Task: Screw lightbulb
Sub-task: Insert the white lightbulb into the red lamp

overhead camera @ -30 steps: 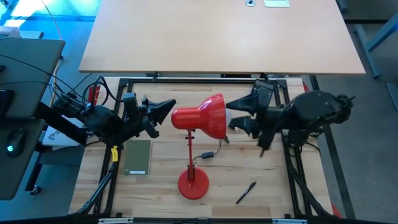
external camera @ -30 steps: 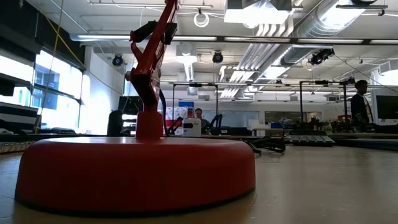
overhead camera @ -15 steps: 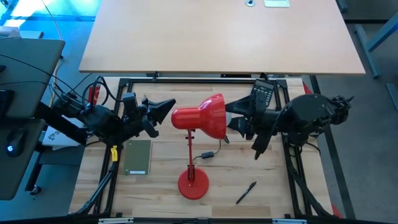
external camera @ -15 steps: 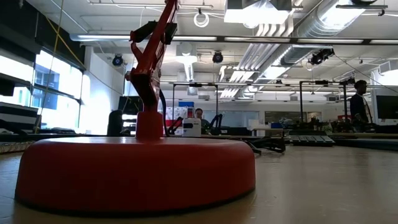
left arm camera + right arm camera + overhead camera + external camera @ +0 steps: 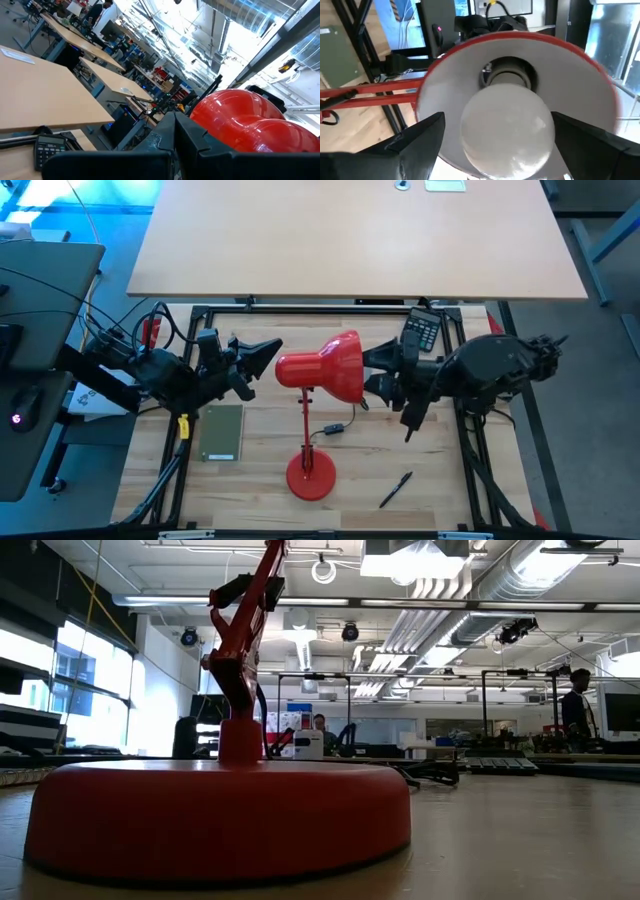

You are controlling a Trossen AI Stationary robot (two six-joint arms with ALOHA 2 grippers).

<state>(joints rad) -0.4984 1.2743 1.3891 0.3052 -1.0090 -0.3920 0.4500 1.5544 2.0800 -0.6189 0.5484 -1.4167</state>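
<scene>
Overhead, wooden table (image 5: pixel 250 490), right hand (image 5: pixel 374 370) spread around lightbulb (image 5: pixel 507 131), left hand (image 5: pixel 262 358) clenched, workshop beyond

My right gripper (image 5: pixel 374 370) pointed inward with its fingers (image 5: pixel 415 137) spread wide — my left gripper (image 5: pixel 268 357) faced it, fingers closed.

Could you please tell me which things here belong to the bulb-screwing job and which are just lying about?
In the job:
lightbulb, sitting in the shade's socket
red desk lamp
right gripper, fingers either side of the bulb
left gripper, shut at the shade's back

Lying about:
black pen
calculator
green notebook
</scene>
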